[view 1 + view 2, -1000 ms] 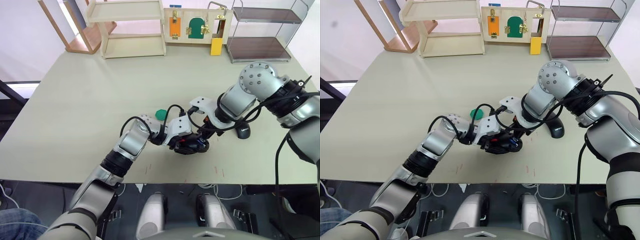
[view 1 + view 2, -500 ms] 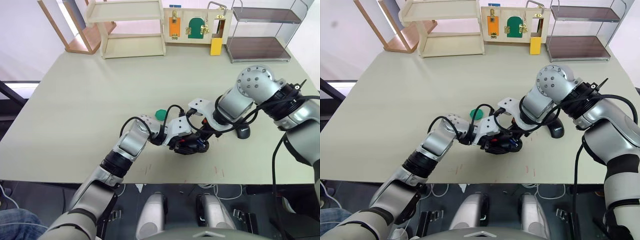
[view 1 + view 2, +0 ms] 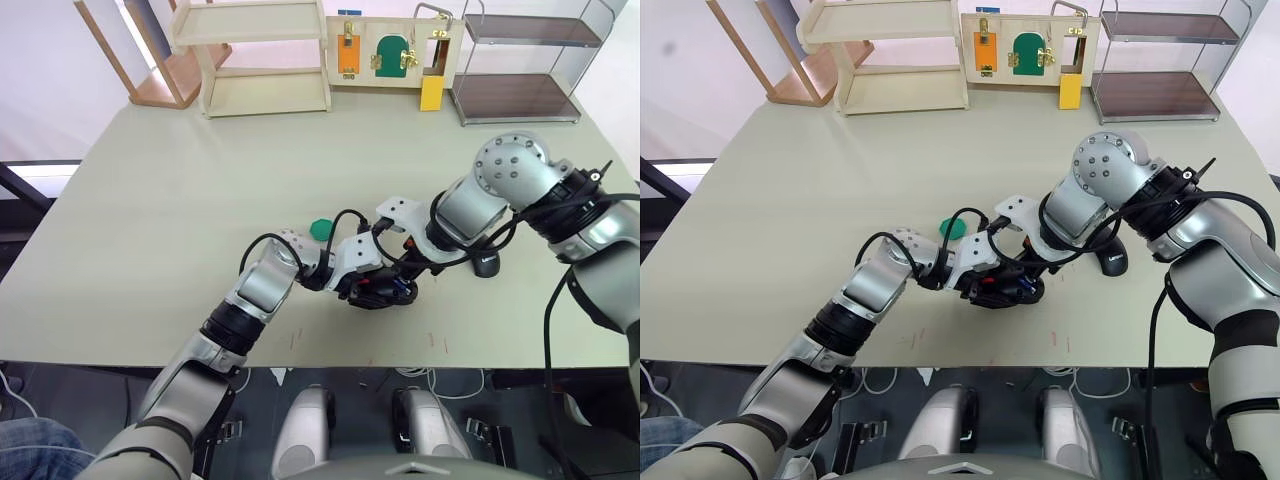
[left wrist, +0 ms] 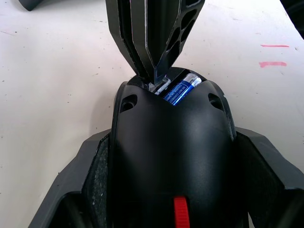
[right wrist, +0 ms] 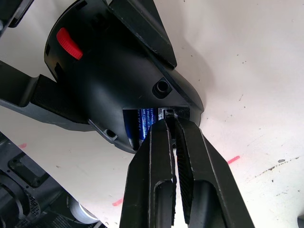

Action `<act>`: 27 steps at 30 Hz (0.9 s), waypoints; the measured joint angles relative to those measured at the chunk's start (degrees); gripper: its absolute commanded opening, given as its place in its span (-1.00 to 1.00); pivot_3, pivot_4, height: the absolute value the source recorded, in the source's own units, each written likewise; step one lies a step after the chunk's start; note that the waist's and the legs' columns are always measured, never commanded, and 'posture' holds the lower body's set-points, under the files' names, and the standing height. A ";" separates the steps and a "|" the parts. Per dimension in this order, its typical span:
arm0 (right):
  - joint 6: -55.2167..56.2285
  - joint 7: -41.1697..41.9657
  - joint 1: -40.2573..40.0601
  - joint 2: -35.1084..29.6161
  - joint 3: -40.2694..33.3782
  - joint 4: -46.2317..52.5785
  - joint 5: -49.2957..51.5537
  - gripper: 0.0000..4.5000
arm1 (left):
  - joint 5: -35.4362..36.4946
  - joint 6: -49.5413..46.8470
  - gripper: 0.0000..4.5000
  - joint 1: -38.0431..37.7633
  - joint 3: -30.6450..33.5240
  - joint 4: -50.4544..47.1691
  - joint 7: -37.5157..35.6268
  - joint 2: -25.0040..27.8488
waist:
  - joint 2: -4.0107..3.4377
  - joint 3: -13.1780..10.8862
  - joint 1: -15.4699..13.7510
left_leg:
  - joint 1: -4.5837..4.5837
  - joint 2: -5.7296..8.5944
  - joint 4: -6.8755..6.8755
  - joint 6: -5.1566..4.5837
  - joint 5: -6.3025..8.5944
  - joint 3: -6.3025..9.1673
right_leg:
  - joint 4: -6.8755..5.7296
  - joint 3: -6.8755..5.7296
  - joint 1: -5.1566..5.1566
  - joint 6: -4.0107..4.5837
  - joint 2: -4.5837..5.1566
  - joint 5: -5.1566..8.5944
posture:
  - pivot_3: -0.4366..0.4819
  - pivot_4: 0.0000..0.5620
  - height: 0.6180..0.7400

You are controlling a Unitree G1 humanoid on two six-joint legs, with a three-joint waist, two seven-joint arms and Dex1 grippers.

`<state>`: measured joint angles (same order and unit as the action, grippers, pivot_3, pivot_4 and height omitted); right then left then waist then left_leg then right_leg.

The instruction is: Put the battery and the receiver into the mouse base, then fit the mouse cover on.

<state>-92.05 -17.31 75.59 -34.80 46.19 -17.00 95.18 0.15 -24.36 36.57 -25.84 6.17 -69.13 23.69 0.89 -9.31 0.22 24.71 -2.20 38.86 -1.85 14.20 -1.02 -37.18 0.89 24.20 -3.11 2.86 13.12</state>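
Note:
My left gripper (image 4: 173, 137) is shut on the mouse base (image 4: 173, 161), a black oval body with a red wheel, near the table's front edge. The blue battery (image 4: 179, 90) lies in the hollow at the base's open end. My right gripper (image 5: 168, 122) has its fingers pinched together on a small grey piece, the receiver (image 5: 166, 113). The receiver sits at the slot right beside the battery (image 5: 144, 121). The mouse cover (image 3: 487, 263), a glossy black shell with pale lettering, lies on the table behind my right arm, partly hidden by it.
A round green disc (image 3: 320, 228) lies just behind my left forearm. At the table's far edge stand a wooden shelf (image 3: 265, 55), a latch board (image 3: 390, 50) and a metal rack (image 3: 525, 60). Red marks (image 3: 438, 343) dot the front edge.
My right arm's elbow has shifted slightly. Both grippers stay at the mouse base as before.

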 measured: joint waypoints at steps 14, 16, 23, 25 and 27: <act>-0.17 0.59 -0.91 -1.54 -0.14 1.24 -0.71 0.41 | 0.04 0.02 0.32 -0.09 0.00 -0.21 -0.18 0.21 | 0.00 0.00 0.07 | 0.00 0.00 -0.01 0.00 0.00 0.01 | 0.02 -0.01 0.00 0.00 -0.01 0.00 | -0.05 -0.47 1.00; -0.18 0.72 -0.91 -1.30 -0.14 1.30 -0.73 0.41 | 0.03 0.03 0.32 -0.08 0.04 -0.20 -0.33 0.33 | 0.00 0.00 0.18 | 0.00 0.00 -0.02 0.00 0.00 0.02 | 0.02 -0.02 0.00 0.00 -0.02 0.00 | -0.05 -0.47 1.00; -0.18 1.64 -0.91 -2.54 -0.18 2.41 -0.46 0.41 | 0.02 0.11 0.32 -0.08 0.03 -0.17 -0.37 0.30 | 0.00 0.00 0.20 | 0.02 -0.01 -0.02 0.00 0.00 0.02 | 0.03 -0.03 0.00 0.00 -0.01 0.00 | -0.05 -0.47 1.00; -0.18 2.32 -0.93 -3.23 -0.77 2.80 -0.02 0.41 | 0.02 0.11 0.32 -0.08 0.04 -0.14 -0.33 0.27 | 0.00 0.00 0.20 | 0.02 0.00 -0.02 0.00 0.00 0.02 | 0.03 -0.03 0.00 0.00 -0.01 0.00 | -0.05 -0.47 1.00; -0.18 3.29 -1.01 -4.43 -1.74 4.01 0.67 0.41 | 0.00 0.11 0.32 -0.06 0.03 -0.07 -0.31 0.15 | 0.00 0.00 0.14 | 0.02 0.00 -0.02 0.00 0.00 0.02 | 0.03 -0.03 0.00 0.00 0.00 0.00 | -0.05 -0.47 1.00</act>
<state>-92.23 -14.03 74.58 -39.23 44.46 -12.99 95.85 0.15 -24.25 36.51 -25.80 6.10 -69.43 23.84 0.89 -9.31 0.36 24.73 -2.20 38.84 -1.85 14.20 -1.00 -37.14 0.86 24.19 -3.11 2.86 13.12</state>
